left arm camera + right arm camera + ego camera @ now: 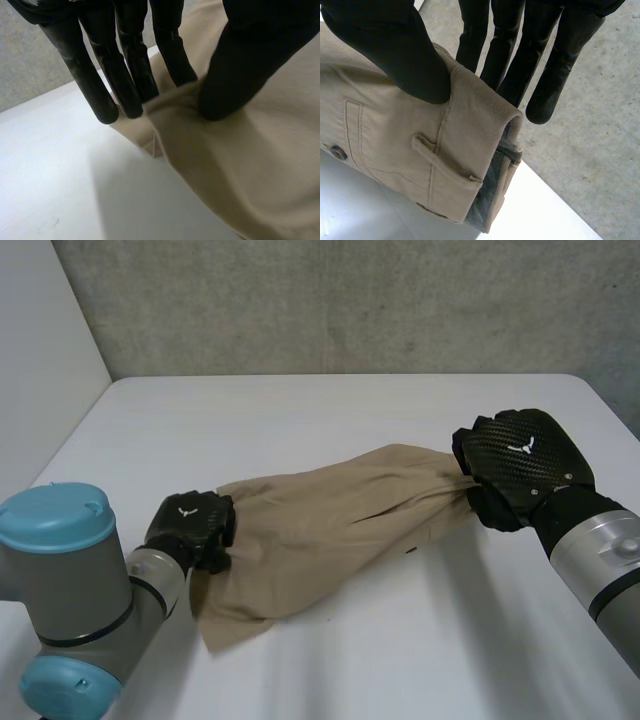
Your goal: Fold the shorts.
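The tan shorts (330, 530) lie stretched across the white table (300, 410) between my two hands. My left hand (190, 525) is at the cloth's left end. In the left wrist view its thumb (240, 70) and fingers (130, 75) pinch a raised fold of the shorts (240, 165). My right hand (520, 465) holds the right end, lifted well off the table. In the right wrist view its thumb (390, 45) presses the waistband (470, 115) against the fingers behind it. A belt loop (445, 165) and a button (338, 152) show on the shorts there.
A grey wall (350, 300) runs behind the table's far edge. Bare table top lies in front of the shorts (400, 660) and beyond them. My left arm's blue-capped joint (55, 520) stands at the near left.
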`<action>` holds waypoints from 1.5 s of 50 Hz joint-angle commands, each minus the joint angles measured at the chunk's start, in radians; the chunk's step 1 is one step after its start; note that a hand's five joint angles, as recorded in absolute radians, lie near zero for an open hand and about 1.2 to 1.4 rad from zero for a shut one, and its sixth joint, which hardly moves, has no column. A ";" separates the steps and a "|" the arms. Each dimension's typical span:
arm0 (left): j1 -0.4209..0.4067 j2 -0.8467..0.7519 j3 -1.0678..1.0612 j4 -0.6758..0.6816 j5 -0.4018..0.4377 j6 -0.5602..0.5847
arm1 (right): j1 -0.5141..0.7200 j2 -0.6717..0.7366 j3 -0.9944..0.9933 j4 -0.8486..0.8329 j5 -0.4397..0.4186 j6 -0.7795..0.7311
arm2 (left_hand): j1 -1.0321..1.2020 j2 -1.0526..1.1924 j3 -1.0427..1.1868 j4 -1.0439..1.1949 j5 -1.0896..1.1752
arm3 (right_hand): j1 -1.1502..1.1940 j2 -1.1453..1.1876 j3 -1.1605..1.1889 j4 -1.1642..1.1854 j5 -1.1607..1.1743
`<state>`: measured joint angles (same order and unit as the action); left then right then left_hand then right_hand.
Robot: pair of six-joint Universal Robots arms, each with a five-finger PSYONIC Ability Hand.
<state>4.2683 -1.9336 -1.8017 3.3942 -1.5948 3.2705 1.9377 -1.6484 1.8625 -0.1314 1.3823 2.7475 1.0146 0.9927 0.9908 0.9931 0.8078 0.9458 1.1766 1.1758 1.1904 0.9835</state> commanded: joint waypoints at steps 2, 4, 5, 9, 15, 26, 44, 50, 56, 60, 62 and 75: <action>-0.008 0.041 -0.011 0.007 0.007 -0.002 | -0.005 0.005 0.000 0.003 0.000 -0.002 | 0.382 0.404 0.405 0.403 0.414 | 0.450 0.220 0.220 0.206 0.238; -0.008 0.045 -0.013 0.007 0.007 -0.002 | -0.002 0.010 -0.002 0.003 0.000 -0.006 | 0.382 0.404 0.405 0.403 0.414 | 0.450 0.220 0.220 0.206 0.238; -0.008 0.045 -0.018 0.005 0.007 -0.002 | -0.002 0.010 -0.002 0.003 0.000 -0.006 | 0.382 0.404 0.405 0.403 0.414 | 0.450 0.220 0.220 0.206 0.238; -0.005 0.057 -0.030 0.000 0.007 0.000 | -0.003 0.015 -0.003 -0.002 0.003 -0.006 | 0.382 0.404 0.405 0.403 0.414 | 0.450 0.220 0.220 0.206 0.238; 0.005 0.201 -0.002 -0.013 0.007 0.002 | -0.005 0.013 -0.048 0.004 0.009 -0.012 | 0.382 0.404 0.405 0.403 0.414 | 0.450 0.220 0.220 0.206 0.238; 0.088 0.626 0.222 -0.108 0.010 -0.009 | -0.011 -0.074 -0.365 0.105 0.029 -0.009 | 0.382 0.404 0.405 0.403 0.414 | 0.450 0.220 0.220 0.206 0.238; 0.097 0.711 0.374 -0.205 0.062 -0.058 | -0.086 0.039 -0.786 0.363 0.034 -0.020 | 0.382 0.404 0.405 0.403 0.414 | 0.450 0.220 0.220 0.206 0.238; 0.097 0.674 0.363 -0.205 0.064 -0.058 | -0.080 0.099 -0.769 0.384 0.026 -0.023 | 0.382 0.404 0.405 0.403 0.414 | 0.450 0.220 0.220 0.206 0.238; 0.108 0.511 0.326 -0.199 0.078 -0.057 | -0.056 0.231 -0.741 0.435 0.032 -0.090 | 0.382 0.404 0.405 0.403 0.414 | 0.450 0.220 0.220 0.206 0.238; 0.110 0.354 0.340 -0.190 0.081 -0.055 | -0.026 0.297 -0.740 0.423 0.032 -0.130 | 0.382 0.404 0.405 0.403 0.414 | 0.450 0.220 0.220 0.206 0.238; 0.110 0.314 0.351 -0.182 0.081 -0.055 | -0.016 0.360 -0.755 0.377 0.049 -0.135 | 0.382 0.404 0.405 0.403 0.414 | 0.450 0.220 0.220 0.206 0.238; 0.099 0.048 0.900 0.158 -0.039 -0.049 | -0.009 0.478 -1.008 -0.263 0.192 -0.140 | 0.382 0.404 0.405 0.403 0.414 | 0.450 0.220 0.220 0.206 0.238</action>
<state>4.3720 -1.9122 -1.0627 3.4167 -1.5620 3.2223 1.9278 -1.1668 0.9681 -0.1856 1.5295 2.6060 1.1075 1.2011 1.1938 1.2037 0.9723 0.9636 1.1766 1.1906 1.1917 0.9853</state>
